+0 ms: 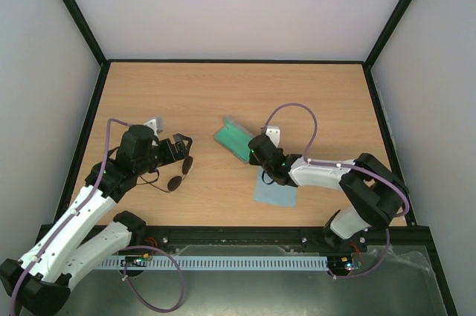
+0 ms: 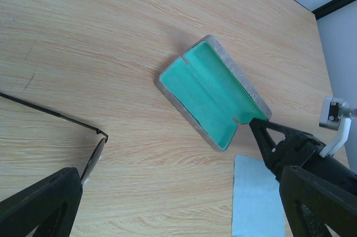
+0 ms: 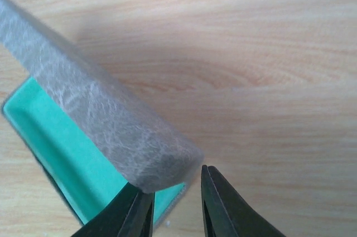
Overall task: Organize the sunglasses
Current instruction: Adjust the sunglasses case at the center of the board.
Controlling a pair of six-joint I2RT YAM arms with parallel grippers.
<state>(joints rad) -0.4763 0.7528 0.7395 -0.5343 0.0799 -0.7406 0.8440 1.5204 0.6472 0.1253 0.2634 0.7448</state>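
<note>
The sunglasses [image 1: 177, 181] lie on the table at the left, thin dark frame with rounded dark lenses. In the left wrist view one lens and a temple arm of the sunglasses [image 2: 93, 156] show beside my left finger. My left gripper [image 1: 184, 152] [image 2: 181, 192] is wide open just over them and holds nothing. The grey case [image 1: 234, 140] [image 2: 209, 95] lies open, green inside. My right gripper [image 1: 255, 149] [image 3: 175, 192] is at the case's near corner, jaws narrowly apart, with the raised grey lid [image 3: 106, 120] just over its left finger.
A light blue cloth [image 1: 274, 188] [image 2: 256, 198] lies flat under the right arm, near the case. Black frame rails border the wooden table [image 1: 223, 93] on all sides.
</note>
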